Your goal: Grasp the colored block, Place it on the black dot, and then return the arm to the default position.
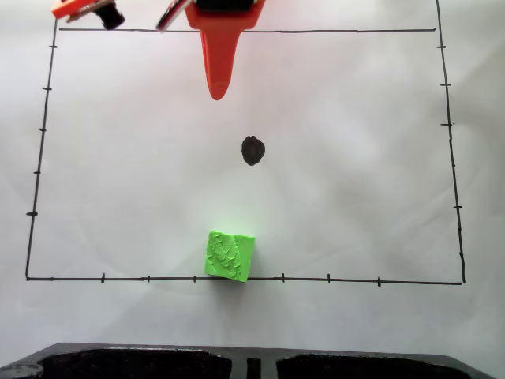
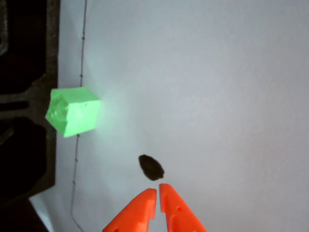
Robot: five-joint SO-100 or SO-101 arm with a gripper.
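On the white tabletop (image 1: pixel 355 181) the colored block (image 1: pixel 230 255) looks light and stiff, so I would take its flat sides with my tool (image 2: pixel 158 192), now nearly closed and empty.

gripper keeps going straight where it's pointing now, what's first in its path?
Probably the small irregular black ink dot, just ahead of the orange pointed gripper; the lime-green cube lies farther on. Height above the paper is unclear.
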